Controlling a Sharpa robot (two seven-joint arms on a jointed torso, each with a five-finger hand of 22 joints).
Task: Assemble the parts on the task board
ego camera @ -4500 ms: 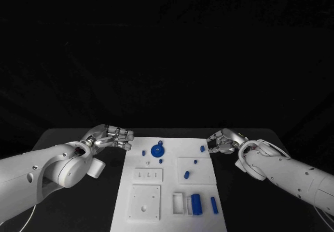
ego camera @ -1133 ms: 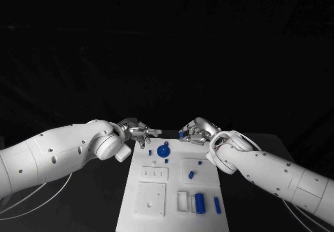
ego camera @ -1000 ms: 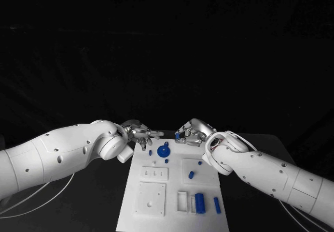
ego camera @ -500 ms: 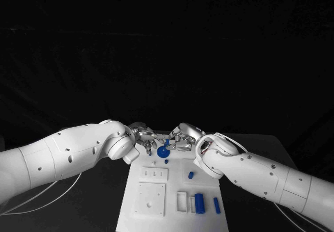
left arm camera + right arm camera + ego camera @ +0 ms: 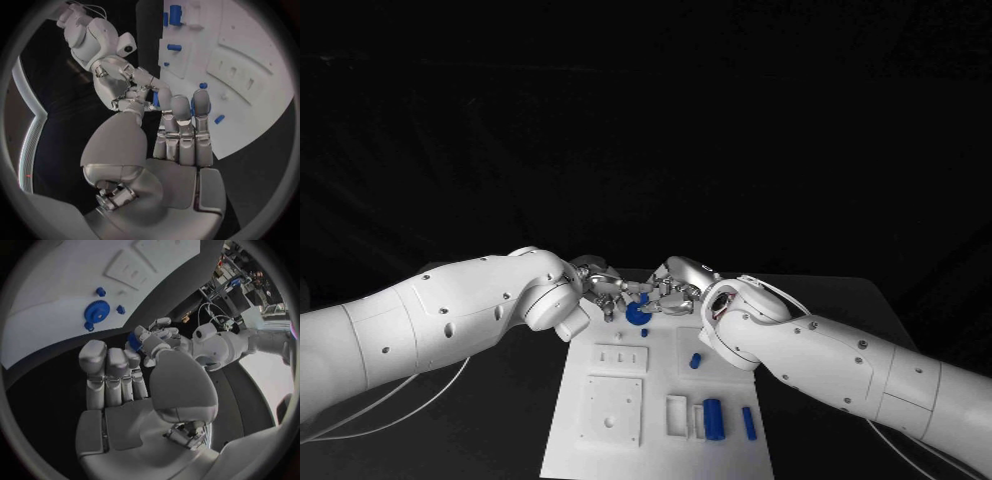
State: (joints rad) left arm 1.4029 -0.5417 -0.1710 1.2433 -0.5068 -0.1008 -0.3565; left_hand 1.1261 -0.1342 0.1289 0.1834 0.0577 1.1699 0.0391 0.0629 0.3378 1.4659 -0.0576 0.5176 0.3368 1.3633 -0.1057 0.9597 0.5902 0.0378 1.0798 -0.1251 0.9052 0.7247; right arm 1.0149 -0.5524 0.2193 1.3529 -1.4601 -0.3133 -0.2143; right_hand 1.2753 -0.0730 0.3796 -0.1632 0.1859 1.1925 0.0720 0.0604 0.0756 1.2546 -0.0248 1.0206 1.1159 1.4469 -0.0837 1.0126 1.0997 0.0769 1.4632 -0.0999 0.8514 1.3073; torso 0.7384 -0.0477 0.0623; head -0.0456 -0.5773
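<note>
Head view | left robot hand (image 5: 599, 285), right robot hand (image 5: 678, 287): grip unclear | task board (image 5: 632, 400) runs lengthwise away

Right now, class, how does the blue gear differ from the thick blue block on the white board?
Shape: the gear is round and toothed, while the block is long and straight-sided. Place: the gear lies at the board's far end, the block at its near end. Both are blue and rest on the white board.

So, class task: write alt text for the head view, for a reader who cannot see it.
Two white robot arms meet at the far end of a white task board, the left hand and right hand close together above a blue gear. Small blue parts lie nearer the camera.
</note>
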